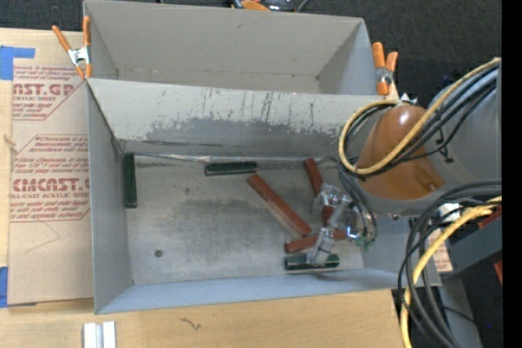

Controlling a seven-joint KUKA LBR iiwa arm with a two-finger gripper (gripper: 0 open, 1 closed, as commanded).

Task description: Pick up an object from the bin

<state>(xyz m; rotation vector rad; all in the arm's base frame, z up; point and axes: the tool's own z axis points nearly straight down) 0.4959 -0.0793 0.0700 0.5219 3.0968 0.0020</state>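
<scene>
Grey metal bin (pixel 188 236), loose bars scattered on its floor, mostly in the right half. The arm (pixel 457 151) comes in from the right; its orange cover (pixel 395 151) sits over the bin's right wall, with cables looped around it. End effector (pixel 326 244) is down low in the front right corner of the bin. Can't tell whether it is open or closed, since the tip is cluttered against the things below it.

Nearest thing: small dark green block (pixel 310 262), lying flat along the front wall, directly under the end effector tip and touching or nearly touching it; can't tell if it is gripped. Just left of the tip is a short red-brown piece (pixel 298 244), angled, close above the green block. A long red-brown bar (pixel 279 204) lies diagonally from mid-floor down toward that piece. Another red-brown stick (pixel 313 175) lies near the right wall, behind the end effector.

Well apart: a dark green bar (pixel 230 168) at the foot of the back wall, and a dark green strip (pixel 129 180) along the left wall.
</scene>
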